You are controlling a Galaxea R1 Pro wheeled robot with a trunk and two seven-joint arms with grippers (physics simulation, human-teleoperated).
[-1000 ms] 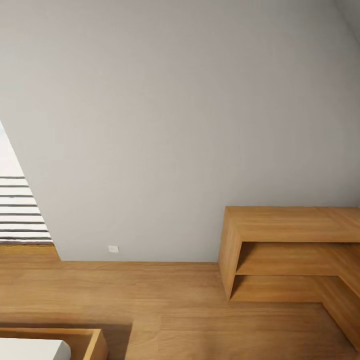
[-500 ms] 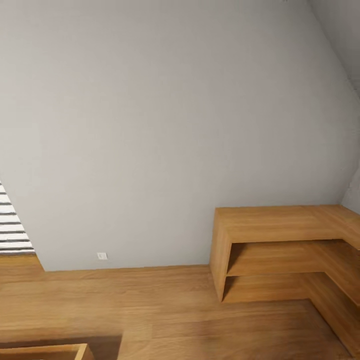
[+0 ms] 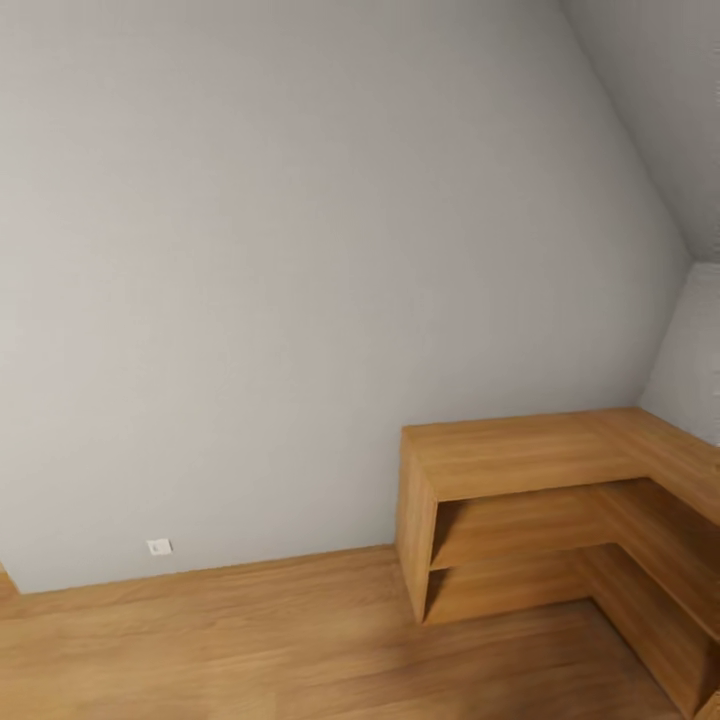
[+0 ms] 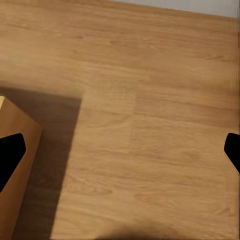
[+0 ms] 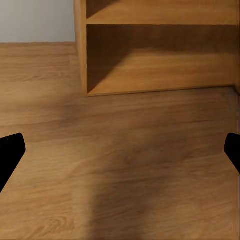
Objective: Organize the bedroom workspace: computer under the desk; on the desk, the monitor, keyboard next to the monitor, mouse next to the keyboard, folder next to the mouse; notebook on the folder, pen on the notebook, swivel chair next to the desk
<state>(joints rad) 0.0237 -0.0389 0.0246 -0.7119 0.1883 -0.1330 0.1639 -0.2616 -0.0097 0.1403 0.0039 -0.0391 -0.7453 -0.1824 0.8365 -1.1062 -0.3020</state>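
1. Head view: grey wall (image 3: 300, 250), wall socket (image 3: 159, 546), wood floor (image 3: 250, 640), and an L-shaped low wooden shelf (image 3: 520, 455) in the corner.
2. Left wrist view: left gripper (image 4: 120, 150) spread wide, holding nothing, over the floor; a wooden box corner (image 4: 15, 165) lies beside one fingertip.
3. Right wrist view: right gripper (image 5: 120, 150) spread wide, empty, with the shelf's open compartments ahead, well apart.

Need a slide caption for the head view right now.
Low L-shaped wooden shelf unit in the corner, grey wall, wood floor.
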